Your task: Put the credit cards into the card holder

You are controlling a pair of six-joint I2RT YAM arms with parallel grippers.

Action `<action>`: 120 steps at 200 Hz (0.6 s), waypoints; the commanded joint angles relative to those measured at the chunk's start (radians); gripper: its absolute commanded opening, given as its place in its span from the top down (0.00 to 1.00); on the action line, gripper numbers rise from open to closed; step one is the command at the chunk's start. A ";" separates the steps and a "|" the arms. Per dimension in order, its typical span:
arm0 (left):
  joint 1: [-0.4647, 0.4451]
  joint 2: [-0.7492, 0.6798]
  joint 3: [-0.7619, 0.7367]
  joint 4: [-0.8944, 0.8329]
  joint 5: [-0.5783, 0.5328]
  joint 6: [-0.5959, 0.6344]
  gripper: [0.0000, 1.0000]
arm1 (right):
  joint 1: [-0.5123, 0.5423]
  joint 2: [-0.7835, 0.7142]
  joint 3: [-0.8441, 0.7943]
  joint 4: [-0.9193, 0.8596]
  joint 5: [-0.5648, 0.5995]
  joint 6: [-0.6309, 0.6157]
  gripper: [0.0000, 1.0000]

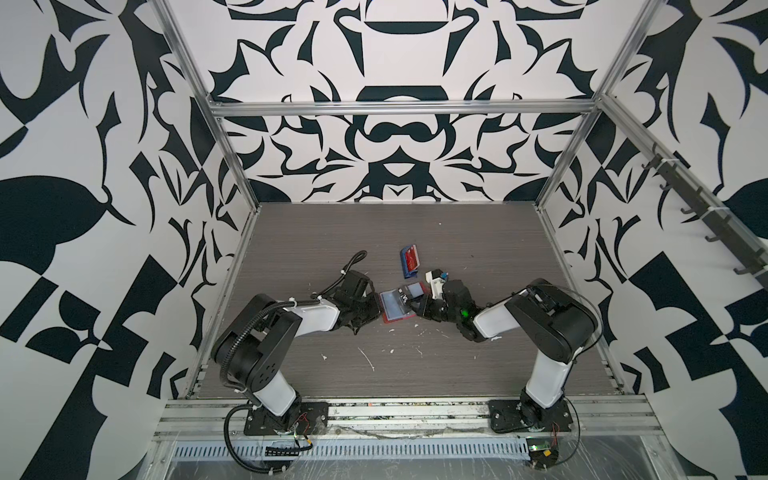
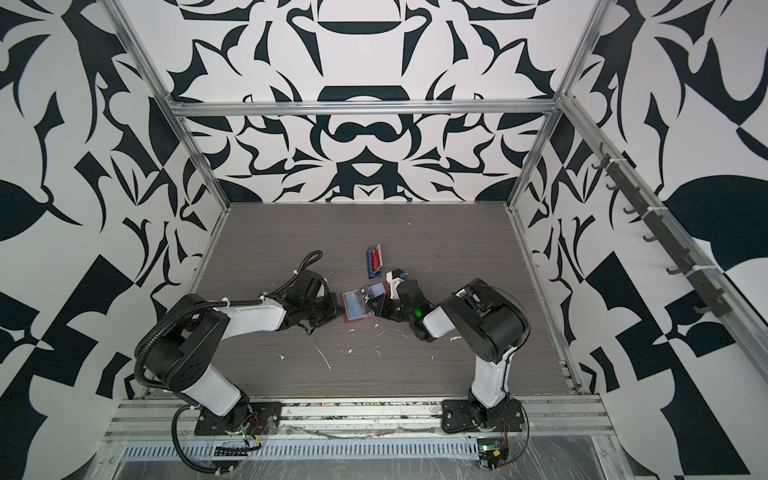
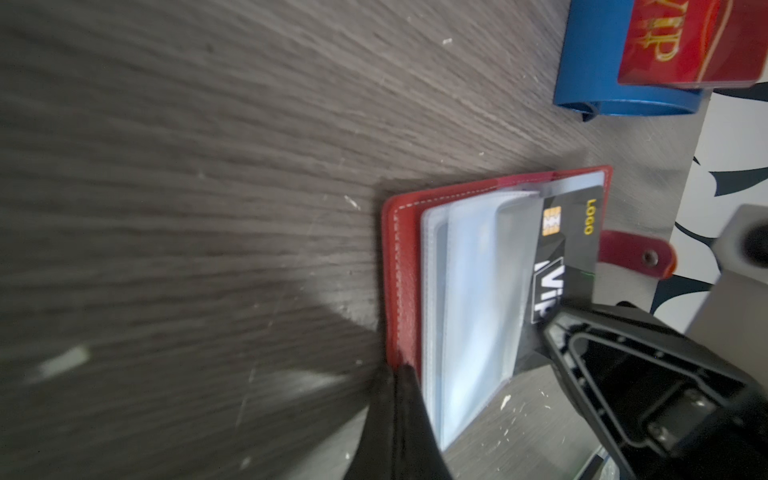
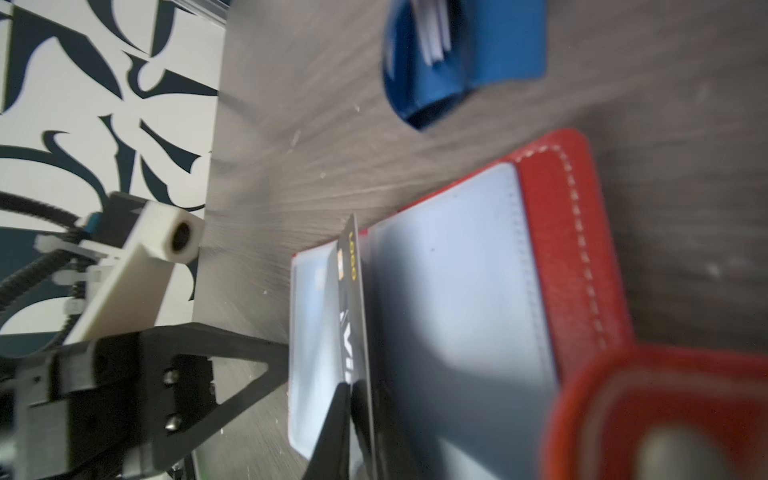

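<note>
The card holder (image 1: 390, 316) (image 2: 353, 318) lies open on the table's middle, a red wallet with clear sleeve pages (image 3: 478, 291) (image 4: 449, 299). My left gripper (image 1: 378, 311) (image 2: 338, 309) (image 3: 399, 370) is shut on the edge of its red cover (image 3: 399, 270). A black credit card (image 1: 405, 296) (image 2: 368, 297) (image 3: 569, 232) (image 4: 353, 316) marked VIP stands tilted at the pages, one long edge under a sleeve. My right gripper (image 1: 413, 307) (image 2: 374, 309) (image 4: 349, 395) has its jaws against both faces of that card's near corner. A red credit card (image 1: 411, 261) (image 3: 685, 41) rests in the blue rack.
The blue rack (image 1: 409, 264) (image 2: 374, 264) (image 3: 590, 62) (image 4: 478, 54) stands just behind the wallet, with pale card edges (image 4: 434, 37) in it. White scraps (image 1: 368, 361) dot the table in front. Metal frame posts (image 1: 232, 166) and patterned walls close in the sides and back.
</note>
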 commanded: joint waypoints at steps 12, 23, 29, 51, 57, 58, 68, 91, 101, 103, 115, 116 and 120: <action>-0.014 0.034 -0.026 -0.094 -0.011 -0.004 1.00 | 0.023 -0.063 0.023 -0.167 0.050 -0.069 0.69; -0.014 0.034 -0.024 -0.095 -0.012 -0.002 1.00 | 0.031 -0.076 0.037 -0.219 0.066 -0.091 0.66; -0.014 0.034 -0.022 -0.097 -0.011 -0.001 1.00 | 0.033 -0.083 0.043 -0.245 0.076 -0.101 0.65; -0.014 0.033 -0.021 -0.101 -0.013 0.003 1.00 | 0.045 -0.107 0.069 -0.328 0.110 -0.136 0.56; -0.014 0.033 -0.020 -0.103 -0.014 0.004 1.00 | 0.049 -0.114 0.077 -0.355 0.122 -0.144 0.54; -0.014 0.033 -0.020 -0.103 -0.014 0.004 1.00 | 0.050 -0.116 0.079 -0.360 0.124 -0.145 0.53; -0.014 0.032 -0.020 -0.107 -0.015 0.007 1.00 | 0.056 -0.126 0.093 -0.406 0.141 -0.167 0.49; -0.014 0.028 -0.016 -0.114 -0.020 0.015 1.00 | 0.075 -0.154 0.135 -0.530 0.197 -0.214 0.42; -0.014 0.027 -0.015 -0.117 -0.022 0.019 1.00 | 0.081 -0.161 0.154 -0.577 0.217 -0.229 0.40; -0.014 0.027 -0.015 -0.117 -0.022 0.021 1.00 | 0.081 -0.161 0.159 -0.586 0.220 -0.232 0.39; -0.014 0.025 -0.012 -0.118 -0.022 0.024 1.00 | 0.084 -0.160 0.178 -0.630 0.228 -0.249 0.39; -0.015 0.026 -0.013 -0.119 -0.022 0.025 1.00 | 0.083 -0.160 0.179 -0.633 0.229 -0.250 0.38; -0.014 0.026 -0.013 -0.121 -0.021 0.026 1.00 | 0.087 -0.160 0.186 -0.645 0.233 -0.255 0.38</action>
